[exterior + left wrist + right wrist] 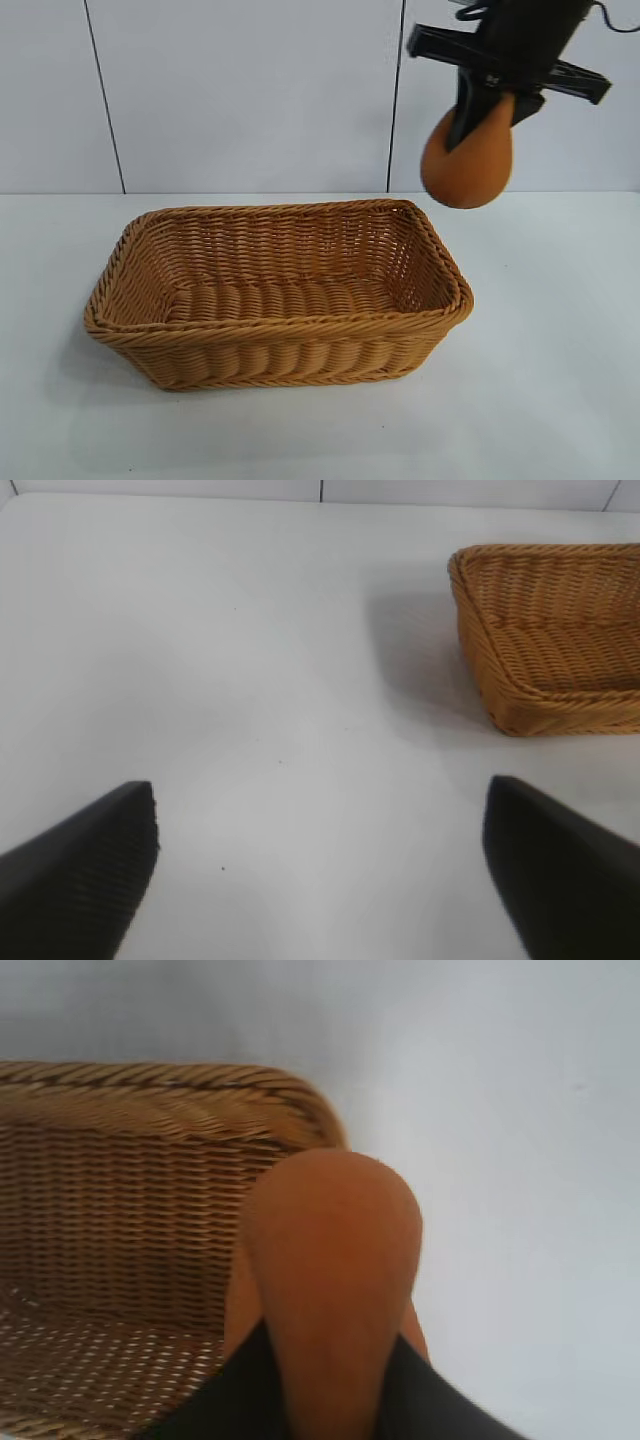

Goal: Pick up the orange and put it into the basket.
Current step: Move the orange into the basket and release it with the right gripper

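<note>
Hanging in the air at the exterior view's upper right, the right gripper is clamped on the orange, one fruit, held by its narrow end so its long axis runs roughly vertical, a bit tilted, fat end down. One basket sits on the white table, open side up, nothing inside it. Key relation: the orange is well above the table and looks to hang about over the basket's right end or just off its far right corner; exact overlap can't be told from this angle, so my read is the drop needs a shift toward the basket's middle, leftward in this view, before lowering or letting go. The left arm does not show in this view. Left wrist view: left gripper has its two dark fingers wide apart, nothing between them, hovering over bare table, with the basket well away from it; this arm looks idle. The right arm is clearly the nearer one and the one working. Right wrist view: orange fills the middle, pinched between the dark fingers at its lower part, with the basket's rim corner and woven inner wall just beyond and beside it, white table on the other side. Count: one orange, one basket, two grippers.
</note>
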`<state>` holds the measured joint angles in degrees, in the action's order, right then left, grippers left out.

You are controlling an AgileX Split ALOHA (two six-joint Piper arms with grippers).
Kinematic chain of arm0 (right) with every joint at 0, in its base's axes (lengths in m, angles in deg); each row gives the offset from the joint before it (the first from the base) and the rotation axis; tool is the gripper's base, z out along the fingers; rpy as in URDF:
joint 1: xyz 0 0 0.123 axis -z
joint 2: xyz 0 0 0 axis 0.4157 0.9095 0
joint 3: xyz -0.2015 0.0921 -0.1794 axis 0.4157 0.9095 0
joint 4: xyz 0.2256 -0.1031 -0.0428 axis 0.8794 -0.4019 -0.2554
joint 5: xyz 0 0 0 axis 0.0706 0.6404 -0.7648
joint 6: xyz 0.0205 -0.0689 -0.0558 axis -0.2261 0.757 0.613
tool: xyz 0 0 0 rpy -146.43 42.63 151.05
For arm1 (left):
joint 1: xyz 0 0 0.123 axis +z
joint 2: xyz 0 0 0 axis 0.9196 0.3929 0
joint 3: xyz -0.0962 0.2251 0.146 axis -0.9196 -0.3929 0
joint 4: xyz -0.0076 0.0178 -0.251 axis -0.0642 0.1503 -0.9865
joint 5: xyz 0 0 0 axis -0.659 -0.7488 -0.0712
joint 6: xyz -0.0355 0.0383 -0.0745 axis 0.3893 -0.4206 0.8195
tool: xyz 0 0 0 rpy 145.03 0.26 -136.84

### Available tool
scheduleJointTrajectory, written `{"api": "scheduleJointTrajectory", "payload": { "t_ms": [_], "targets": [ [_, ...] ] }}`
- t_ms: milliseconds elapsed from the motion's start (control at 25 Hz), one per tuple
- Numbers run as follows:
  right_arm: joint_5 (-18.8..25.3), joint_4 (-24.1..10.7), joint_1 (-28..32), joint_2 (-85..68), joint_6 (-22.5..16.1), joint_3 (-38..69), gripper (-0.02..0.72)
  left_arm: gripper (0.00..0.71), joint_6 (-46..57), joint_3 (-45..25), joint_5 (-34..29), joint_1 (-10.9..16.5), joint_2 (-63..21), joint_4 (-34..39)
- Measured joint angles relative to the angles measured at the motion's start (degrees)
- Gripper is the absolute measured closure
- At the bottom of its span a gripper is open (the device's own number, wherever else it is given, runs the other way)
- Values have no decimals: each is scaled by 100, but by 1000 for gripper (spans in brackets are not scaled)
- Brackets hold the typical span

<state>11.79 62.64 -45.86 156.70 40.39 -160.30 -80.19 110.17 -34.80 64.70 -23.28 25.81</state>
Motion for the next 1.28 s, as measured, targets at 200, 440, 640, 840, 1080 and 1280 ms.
{"api": "scheduleJointTrajectory", "payload": {
  "t_ms": [200,440,640,840,1080,1280],
  "targets": [
    [-525,47,-915,49,-326,0,631,80,0,0,0,0,0,0],
    [-1049,66,-1532,620,-551,-5,631,80,0,0,0,0,0,0],
    [-1618,46,-1601,1257,-594,-5,631,80,0,0,0,0,0,0],
    [-1884,41,-1601,1675,-677,-5,631,80,0,0,0,0,0,0],
    [-1844,41,-1601,1682,-677,-5,444,80,0,0,0,0,0,0],
    [-1542,-32,-1606,1475,-677,-122,146,80,0,0,0,0,0,0]
  ]
}}
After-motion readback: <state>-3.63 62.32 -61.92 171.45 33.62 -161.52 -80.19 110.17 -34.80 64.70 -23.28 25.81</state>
